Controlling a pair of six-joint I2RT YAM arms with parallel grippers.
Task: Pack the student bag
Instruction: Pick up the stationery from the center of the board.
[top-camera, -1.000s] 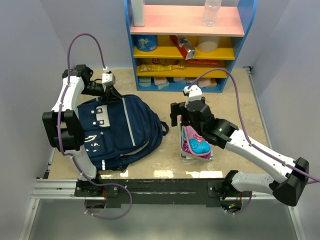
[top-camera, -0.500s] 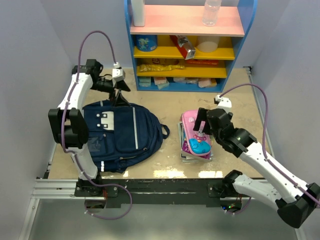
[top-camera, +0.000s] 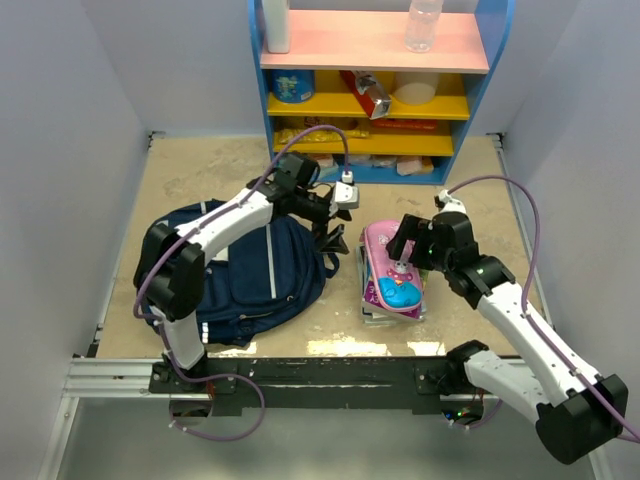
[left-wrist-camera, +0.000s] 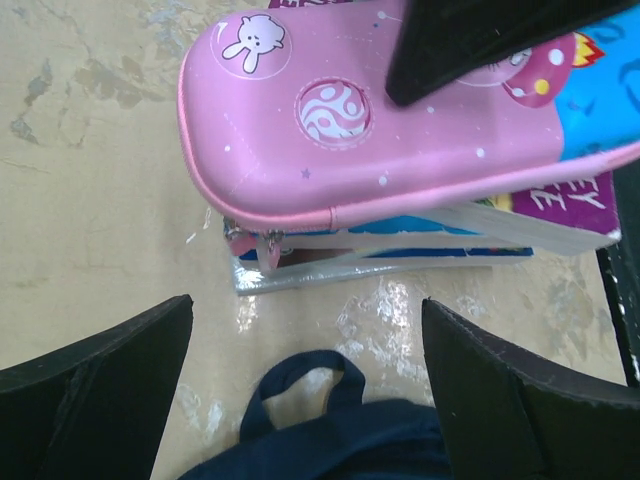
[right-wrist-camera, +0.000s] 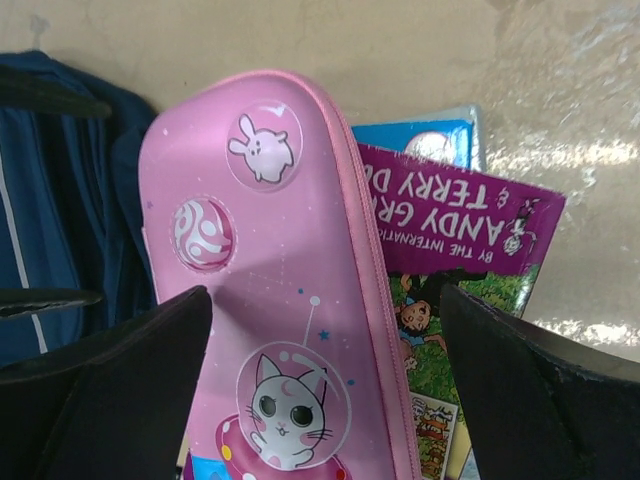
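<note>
Top view: student bag (top-camera: 240, 285) lies flat on desk (top-camera: 200, 180), at 9 o'clock of pink pencil case (top-camera: 388, 272) (case rests on stacked books (right-wrist-camera: 462, 222)). L claw (left-wrist-camera: 308, 305) wide, empty, betw. bag & case; R claw (right-wrist-camera: 325, 300) wide, empty, above case.
</note>
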